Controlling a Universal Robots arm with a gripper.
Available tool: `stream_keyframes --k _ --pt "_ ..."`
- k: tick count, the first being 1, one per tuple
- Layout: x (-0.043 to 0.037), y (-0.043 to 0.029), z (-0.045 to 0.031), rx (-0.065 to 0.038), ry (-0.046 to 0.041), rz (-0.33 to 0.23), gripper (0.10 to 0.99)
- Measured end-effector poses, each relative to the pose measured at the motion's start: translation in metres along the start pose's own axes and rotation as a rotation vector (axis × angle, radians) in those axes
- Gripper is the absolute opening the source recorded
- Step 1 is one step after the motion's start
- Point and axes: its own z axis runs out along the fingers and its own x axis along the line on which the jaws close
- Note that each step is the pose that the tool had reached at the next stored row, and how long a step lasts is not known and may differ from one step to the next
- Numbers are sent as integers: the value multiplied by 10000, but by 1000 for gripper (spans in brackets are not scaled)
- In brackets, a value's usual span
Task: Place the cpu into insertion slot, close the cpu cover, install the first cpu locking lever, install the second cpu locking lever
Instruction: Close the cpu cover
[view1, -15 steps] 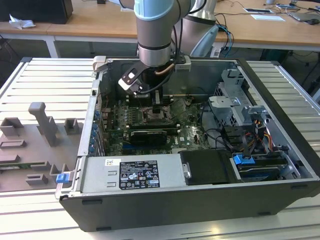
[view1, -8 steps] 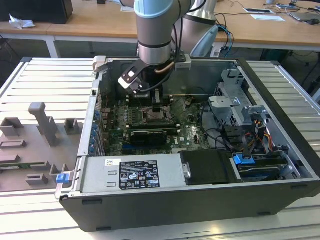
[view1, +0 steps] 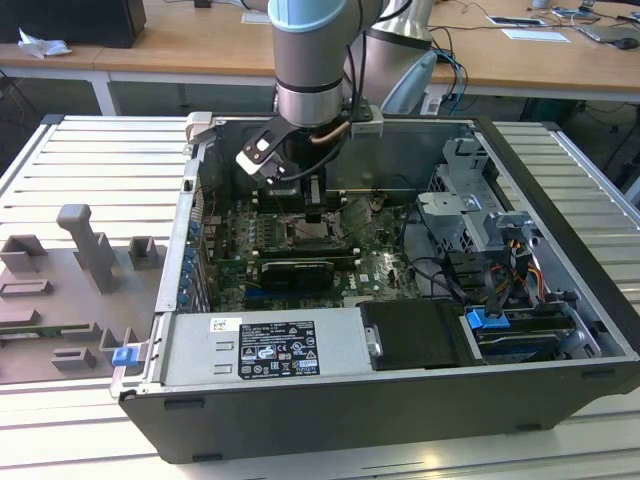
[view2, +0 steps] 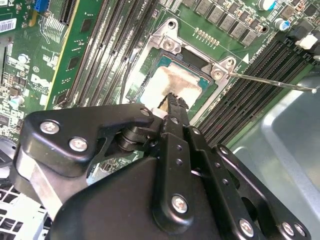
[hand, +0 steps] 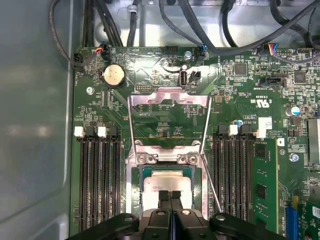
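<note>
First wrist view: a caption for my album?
Black hand poised over a pale silver square chip lying in its metal-rimmed socket, silvery cover frame open.

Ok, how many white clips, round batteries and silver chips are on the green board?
white clips: 4
round battery: 1
cpu: 1
Total: 6

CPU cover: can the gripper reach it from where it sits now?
Probably yes. The cpu cover is swung open just beyond the cpu, where the gripper hangs, jaws shut, with nothing between them.
</note>
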Motion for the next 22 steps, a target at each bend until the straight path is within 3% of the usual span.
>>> stream_keyframes --k 2,8,11,14,22 --pt "1 2 -10 -2 4 3 106" --pt "-1 96 -4 23 6 35 106" --pt "-1 109 -5 24 3 36 106" --pt "-1 115 -76 24 5 35 106" --pt "-1 144 -88 24 -11 35 106"
